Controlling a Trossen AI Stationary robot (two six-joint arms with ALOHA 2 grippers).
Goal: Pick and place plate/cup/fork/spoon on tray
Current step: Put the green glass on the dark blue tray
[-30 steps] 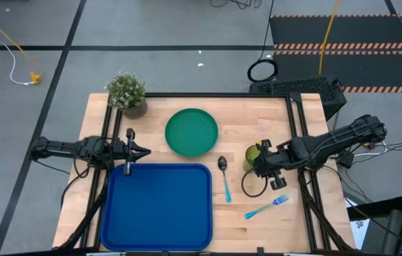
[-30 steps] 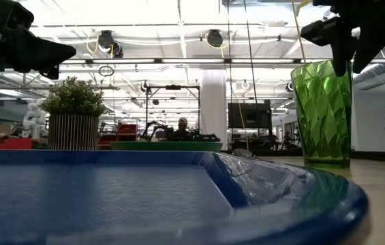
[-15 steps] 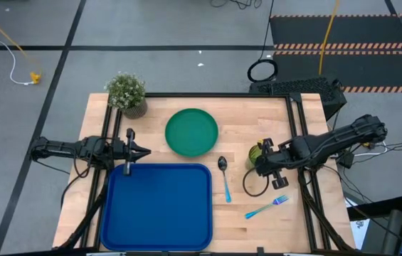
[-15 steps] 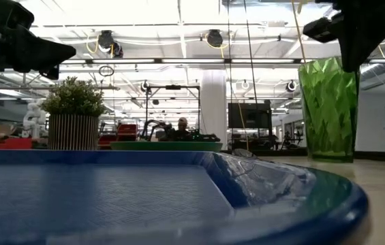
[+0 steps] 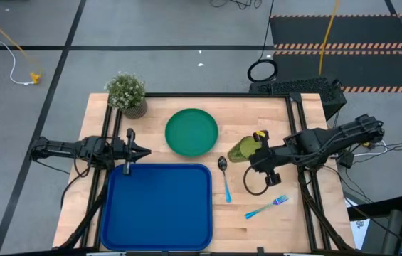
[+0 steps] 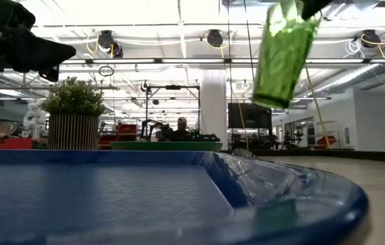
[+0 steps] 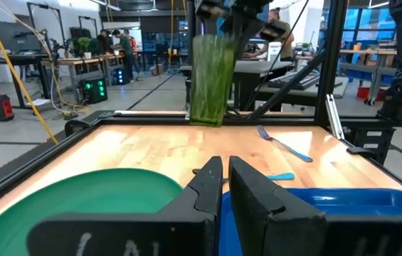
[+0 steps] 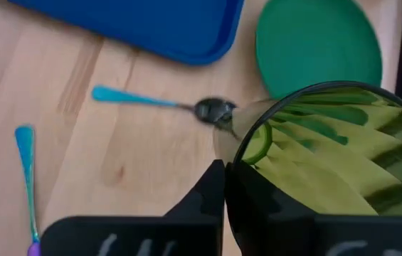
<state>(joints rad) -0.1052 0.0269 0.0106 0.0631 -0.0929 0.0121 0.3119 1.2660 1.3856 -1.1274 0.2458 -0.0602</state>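
Tray (image 5: 159, 206) bare at near bench edge; left pincer (image 5: 141, 151) idle, closed, at its far-left corner. Right pincer (image 5: 256, 151) clamped on cup (image 5: 242, 150), airborne and tilted right of spoon (image 5: 224, 176) and plate (image 5: 191, 131). Carry step; next, likely swing over tray, set upright

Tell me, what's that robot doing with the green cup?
The right gripper is shut on the cup and holds it tilted in the air above the table, between the plate and the fork. The spoon lies on the wood beside the tray, and nothing is on the tray yet. The left gripper waits, shut, near the tray's far corner.
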